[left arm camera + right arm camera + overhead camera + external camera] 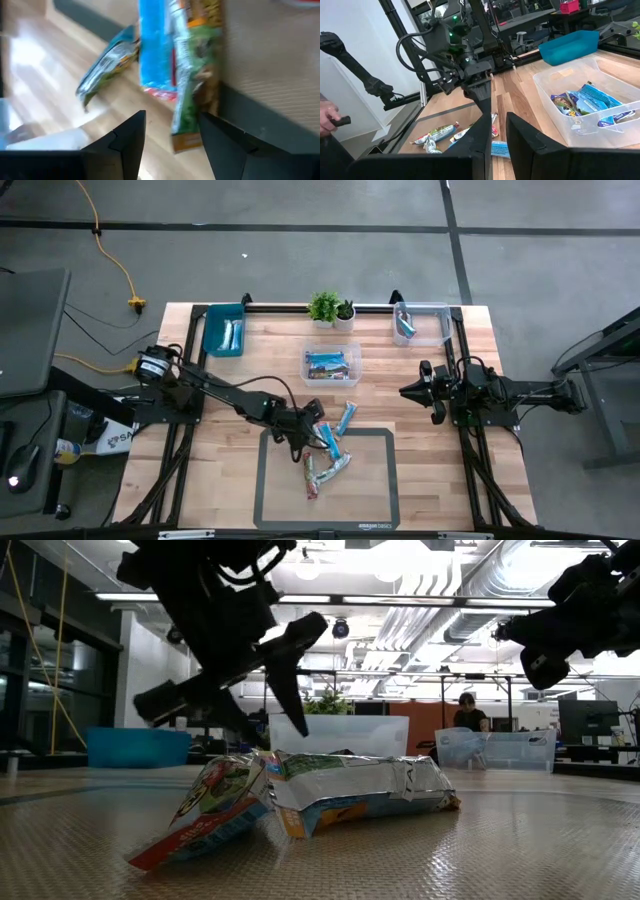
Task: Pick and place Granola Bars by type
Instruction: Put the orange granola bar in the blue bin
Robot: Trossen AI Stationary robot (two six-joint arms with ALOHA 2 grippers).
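Several granola bars lie in a loose heap (328, 455) on the grey mat (370, 500) near the table's front; in the low view one bar in the heap (320, 790) lies propped at a slant. One light blue bar (346, 417) lies across the mat's far border. My left gripper (308, 432) hangs open just above the heap's far end, slanting down. In the left wrist view its fingers stand on either side of a green bar (192, 100), beside a blue one (154, 50), touching neither. My right gripper (410, 392) waits at the right, level, fingers close together and holding nothing.
A clear bin (332, 365) with bars stands mid-table. A blue bin (224, 330) at the far left and a clear bin (420, 323) at the far right each hold bars. Two small plants (330, 308) stand at the far edge. A person (466, 712) sits behind the table.
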